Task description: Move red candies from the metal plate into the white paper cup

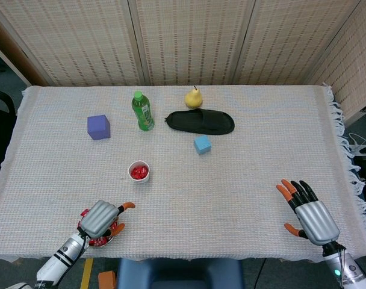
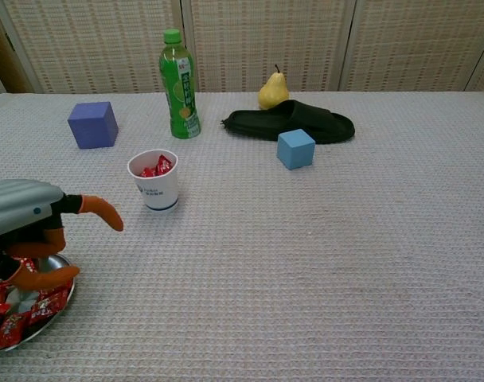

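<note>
The white paper cup [image 1: 138, 171] [image 2: 154, 180] stands on the cloth with red candies showing inside. The metal plate [image 2: 57, 312] lies at the near left edge, holding several red wrapped candies [image 2: 19, 313] [image 1: 99, 241]. My left hand [image 1: 101, 219] [image 2: 29, 224] hovers over the plate with fingers spread and nothing held; it hides most of the plate in the head view. My right hand [image 1: 309, 212] hovers open over the near right of the table, far from both.
A green bottle [image 1: 142, 111], purple cube [image 1: 99, 127], yellow pear [image 1: 194, 97], black slipper [image 1: 200, 121] and blue cube [image 1: 201, 144] sit beyond the cup. The cloth's fringed edge [image 1: 350, 156] runs along the right.
</note>
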Tool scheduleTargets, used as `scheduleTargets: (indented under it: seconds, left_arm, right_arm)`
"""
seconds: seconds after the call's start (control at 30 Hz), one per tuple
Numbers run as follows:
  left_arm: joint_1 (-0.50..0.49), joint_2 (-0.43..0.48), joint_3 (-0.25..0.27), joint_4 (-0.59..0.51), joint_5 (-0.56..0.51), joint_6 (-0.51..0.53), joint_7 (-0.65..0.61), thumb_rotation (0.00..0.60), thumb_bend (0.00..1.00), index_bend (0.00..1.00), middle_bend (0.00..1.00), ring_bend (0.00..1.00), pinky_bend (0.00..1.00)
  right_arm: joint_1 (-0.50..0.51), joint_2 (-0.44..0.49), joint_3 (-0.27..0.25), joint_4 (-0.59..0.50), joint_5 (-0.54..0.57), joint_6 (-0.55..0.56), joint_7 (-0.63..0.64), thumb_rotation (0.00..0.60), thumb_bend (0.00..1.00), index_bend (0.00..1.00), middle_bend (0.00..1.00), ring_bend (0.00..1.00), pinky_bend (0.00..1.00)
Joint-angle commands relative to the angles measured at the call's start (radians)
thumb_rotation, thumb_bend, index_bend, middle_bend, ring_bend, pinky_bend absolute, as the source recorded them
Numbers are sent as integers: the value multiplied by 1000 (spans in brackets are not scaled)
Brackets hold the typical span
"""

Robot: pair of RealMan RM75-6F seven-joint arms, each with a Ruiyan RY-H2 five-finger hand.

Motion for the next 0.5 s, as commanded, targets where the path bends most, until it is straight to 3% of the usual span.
scheduleTargets:
  seconds: [0.03,0.33,0.5]
  left_arm:
    - [47,3,30,29,12,43,27,600,378,239,1000,1000,1000]
    - [129,22,88,101,13,67,56,600,377,247,1000,1000,1000]
    - [149,21,92,131,12,61,60,600,378,247,1000,1000,1000]
  right_arm:
    - [-3,3,-5,0,-11,8,4,600,95,0,0,0,0]
    - [-7,0,-13,-2,-27,12,-4,600,96,0,0,0,0]
    - [-8,-2,-15,-4,-30,10,-11,600,96,0,0,0,0]
